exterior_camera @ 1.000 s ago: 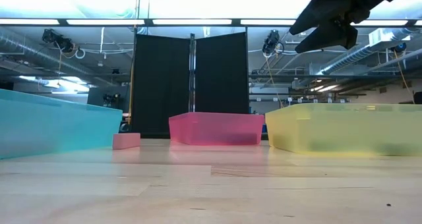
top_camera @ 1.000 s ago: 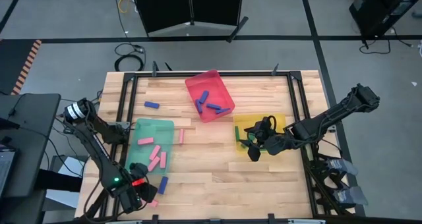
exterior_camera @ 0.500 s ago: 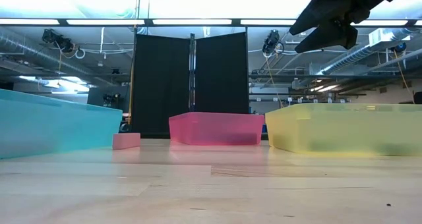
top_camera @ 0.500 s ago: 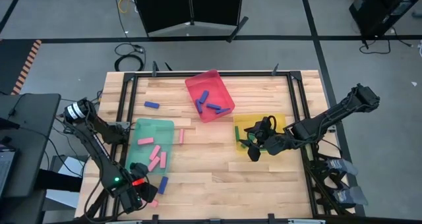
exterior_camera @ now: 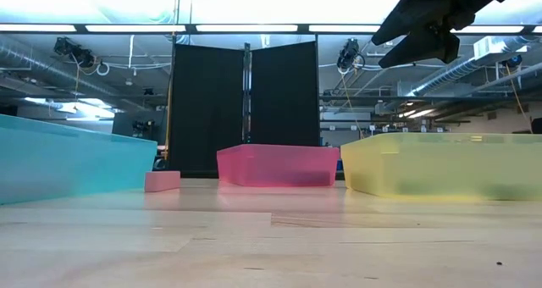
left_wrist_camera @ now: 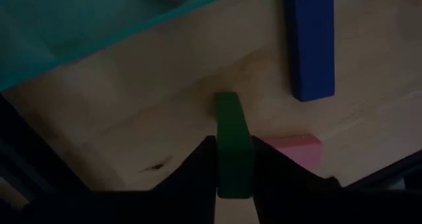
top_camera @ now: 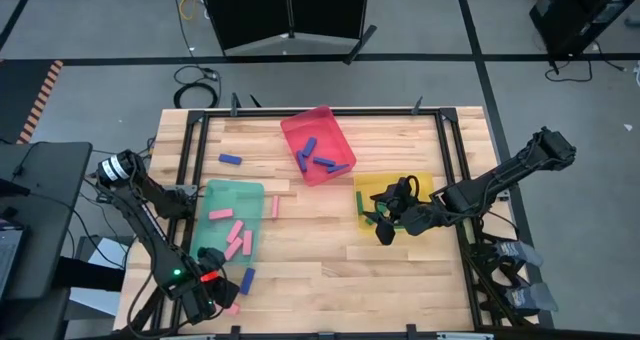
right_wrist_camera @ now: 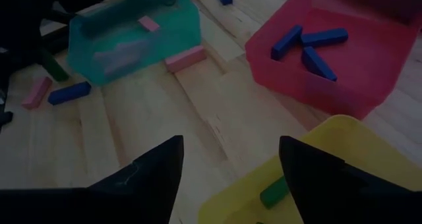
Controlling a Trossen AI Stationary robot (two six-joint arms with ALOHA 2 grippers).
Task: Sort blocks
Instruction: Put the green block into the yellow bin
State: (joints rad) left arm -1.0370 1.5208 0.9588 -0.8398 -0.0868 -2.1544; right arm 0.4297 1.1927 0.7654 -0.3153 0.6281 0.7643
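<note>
Jaws: your left gripper (left_wrist_camera: 234, 174) was clamped on a green block (left_wrist_camera: 231, 141), right gripper (right_wrist_camera: 227, 174) spread wide.
You had the left near the table's (top_camera: 330, 250) front-left corner, the right above the yellow tray (top_camera: 425, 185).

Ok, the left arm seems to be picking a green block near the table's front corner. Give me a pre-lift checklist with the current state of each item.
1. Green block sits between the left gripper fingers: ok.
2. Grip fully closed on it: cannot tell; the fingers flank it closely, contact unclear.
3. Neighbours clear of the grip: not ok for sure; a pink block lies right beside one finger, the blue block is apart.
4. Green tray wall out of the lift path: ok, it stands off to one side.
5. Yellow tray free to receive: not ok, the right gripper, open, hovers over it.
</note>
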